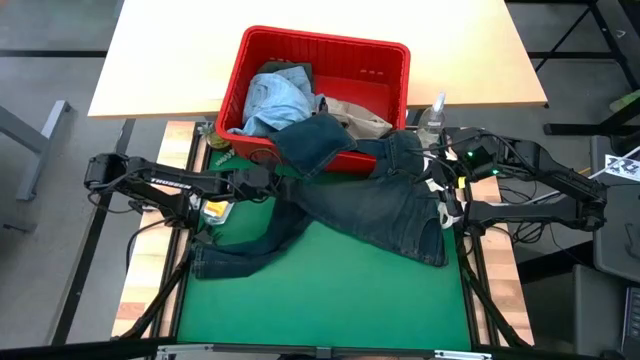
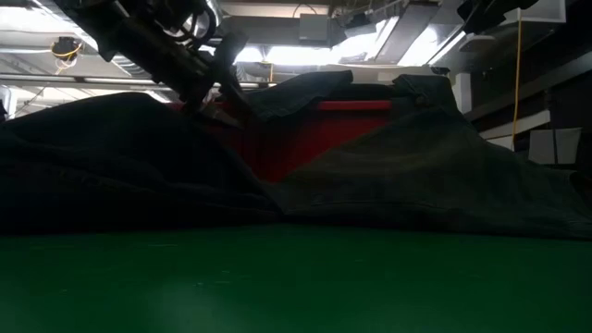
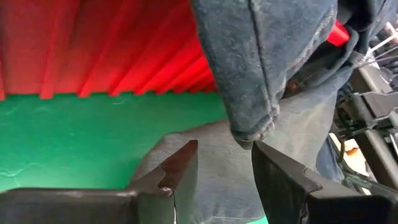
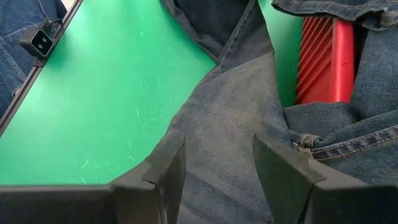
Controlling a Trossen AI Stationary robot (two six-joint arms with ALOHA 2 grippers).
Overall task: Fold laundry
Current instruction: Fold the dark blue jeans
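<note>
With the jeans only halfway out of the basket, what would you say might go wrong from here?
The dark navy denim jeans hang over the rim of the red plastic basket; pulling may drag or tip it. The light blue denim garment beside them could come out too. Both the left gripper and the right gripper are open over denim, so a grasp could catch several layers.

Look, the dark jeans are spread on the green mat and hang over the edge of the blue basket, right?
Almost. The basket is red, not blue; the high view shows it clearly. The rest holds: the dark jeans are spread on the green mat and one part hangs over the basket's front edge.
</note>
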